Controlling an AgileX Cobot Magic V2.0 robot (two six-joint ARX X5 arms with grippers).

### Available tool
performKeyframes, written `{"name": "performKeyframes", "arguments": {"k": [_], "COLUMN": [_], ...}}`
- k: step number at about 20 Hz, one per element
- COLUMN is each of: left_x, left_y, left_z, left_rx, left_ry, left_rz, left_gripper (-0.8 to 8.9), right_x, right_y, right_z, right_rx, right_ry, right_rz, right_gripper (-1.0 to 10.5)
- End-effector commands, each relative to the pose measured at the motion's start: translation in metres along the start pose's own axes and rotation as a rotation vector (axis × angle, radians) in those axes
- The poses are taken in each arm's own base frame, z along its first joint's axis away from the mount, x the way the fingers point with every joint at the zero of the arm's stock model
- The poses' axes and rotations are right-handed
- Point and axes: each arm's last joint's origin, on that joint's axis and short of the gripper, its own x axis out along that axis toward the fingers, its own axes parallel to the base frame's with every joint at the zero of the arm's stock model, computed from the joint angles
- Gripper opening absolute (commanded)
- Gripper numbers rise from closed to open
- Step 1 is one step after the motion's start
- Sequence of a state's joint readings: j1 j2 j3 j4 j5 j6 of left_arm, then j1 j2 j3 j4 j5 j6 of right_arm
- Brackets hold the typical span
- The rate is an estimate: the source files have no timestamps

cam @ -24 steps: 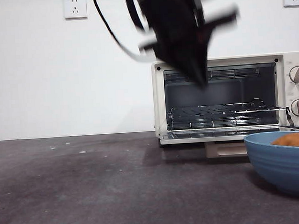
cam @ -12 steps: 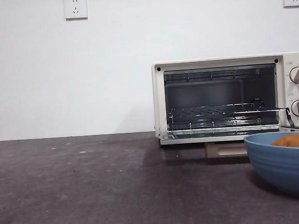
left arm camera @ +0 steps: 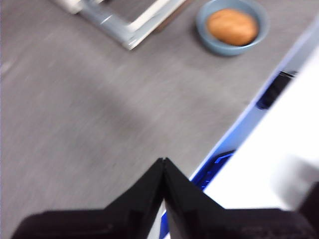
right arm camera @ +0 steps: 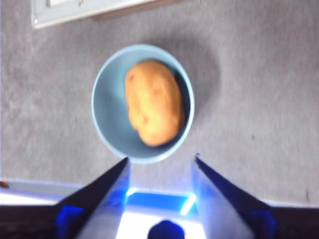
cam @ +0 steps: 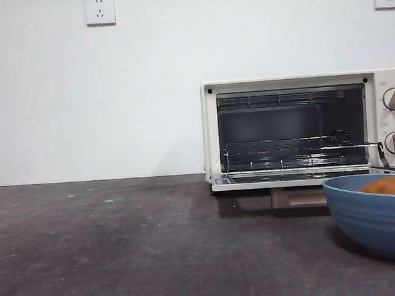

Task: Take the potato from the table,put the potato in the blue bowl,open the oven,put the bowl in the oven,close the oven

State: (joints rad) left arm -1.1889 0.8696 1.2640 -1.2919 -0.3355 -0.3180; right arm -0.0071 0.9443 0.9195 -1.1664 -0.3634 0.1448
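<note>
Right gripper [right arm camera: 160, 162] hangs above the blue bowl [right arm camera: 107, 124], jaws spread apart, nothing between them. Potato [right arm camera: 153, 102] lies inside the bowl. Left gripper [left arm camera: 163, 164] high over the table [left arm camera: 89, 109], jaws pressed together, empty; bowl off toward its 1 o'clock. Oven [cam: 304, 129] stands at 11 o'clock beyond the bowl in the front view, door dropped open, wire rack [cam: 284, 146] bare

The oven [cam: 306, 129] stands with its door folded down flat, so its cavity is open to the front, with a wire rack [cam: 291, 145] across the lower part. The blue bowl [cam: 372, 211] sits on the table [cam: 123, 246] just before the opening. Left of both, the table is bare.
</note>
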Motion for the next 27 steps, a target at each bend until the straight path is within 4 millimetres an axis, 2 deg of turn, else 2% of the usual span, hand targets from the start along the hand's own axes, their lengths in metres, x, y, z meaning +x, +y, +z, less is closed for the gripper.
{"name": "performKeyframes", "arguments": {"k": [1,4,6,13,20,21,26,27], "left_x": [0.011,0.017,0.016,0.013,0.013,0.013,0.013,0.013], "left_y": [0.006,0.013,0.016,0.016,0.016,0.016,0.016,0.016], "left_z": [-0.026,-0.052,-0.06,-0.056,-0.057,-0.057,-0.057,-0.057], "left_rx": [-0.104,-0.169,-0.177,-0.17,-0.168,-0.168,-0.167,-0.168], "left_ry": [0.009,0.006,-0.014,-0.088,-0.081,-0.081,-0.081,-0.081], "left_rz": [0.062,0.076,0.081,0.051,0.054,0.054,0.055,0.055], "left_gripper": [-0.07,-0.07,-0.07,-0.07,-0.07,-0.07,-0.07,-0.07], "right_x": [0.011,0.027,0.04,0.087,0.114,0.117,0.126,0.125], "right_y": [-0.003,-0.007,-0.008,0.006,0.003,0.002,0.0,0.0], "right_z": [0.007,0.02,0.028,0.044,0.049,0.049,0.048,0.047], "right_rx": [0.003,0.017,0.018,-0.019,-0.035,-0.033,-0.018,-0.005], "right_ry": [0.034,0.077,0.108,0.174,0.237,0.248,0.29,0.288], "right_rz": [-0.009,-0.014,-0.038,-0.159,-0.278,-0.281,-0.261,-0.267], "right_gripper": [2.2,2.2,2.2,2.2,2.2,2.0,-0.2,-0.2]}}
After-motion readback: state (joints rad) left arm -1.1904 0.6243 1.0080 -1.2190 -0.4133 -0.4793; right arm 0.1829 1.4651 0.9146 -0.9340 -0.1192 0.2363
